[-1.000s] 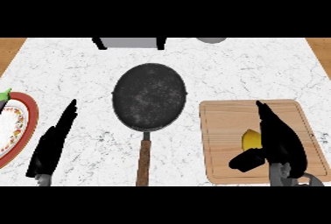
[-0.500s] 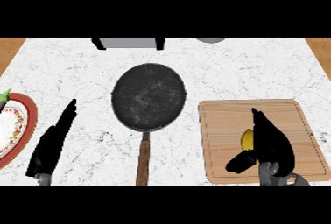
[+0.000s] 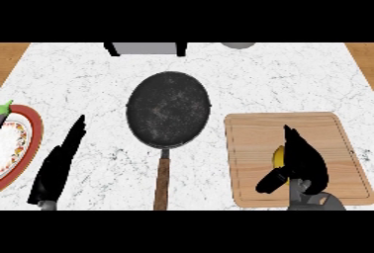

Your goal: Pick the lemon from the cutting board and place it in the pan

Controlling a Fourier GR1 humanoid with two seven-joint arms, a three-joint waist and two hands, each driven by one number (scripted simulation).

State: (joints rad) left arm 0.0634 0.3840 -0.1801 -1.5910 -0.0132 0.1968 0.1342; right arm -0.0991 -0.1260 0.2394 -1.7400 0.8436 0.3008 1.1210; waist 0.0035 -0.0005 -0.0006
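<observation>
The lemon point(image 3: 278, 156) lies on the wooden cutting board point(image 3: 252, 138) at the right; only a yellow sliver shows at the left edge of my right hand point(image 3: 303, 160). That hand lies over the lemon, fingers stretched toward the board's far side and thumb spread out to the lower left, clear of the fruit. The dark round pan point(image 3: 169, 108) sits in the middle of the counter, its wooden handle point(image 3: 162, 183) pointing toward me. It holds nothing. My left hand point(image 3: 58, 165) rests open at the lower left, fingers pointing away.
A red-rimmed plate point(image 3: 27, 141) sits at the left edge, a dark vegetable point(image 3: 6, 107) at its top. A grey box point(image 3: 146, 48) and a grey round object point(image 3: 237, 45) stand at the counter's far edge. White marble separates the pan and the board.
My right hand has drawn back toward me and sunk lower over the lemon, hiding more of it. The left hand, pan and board have not moved.
</observation>
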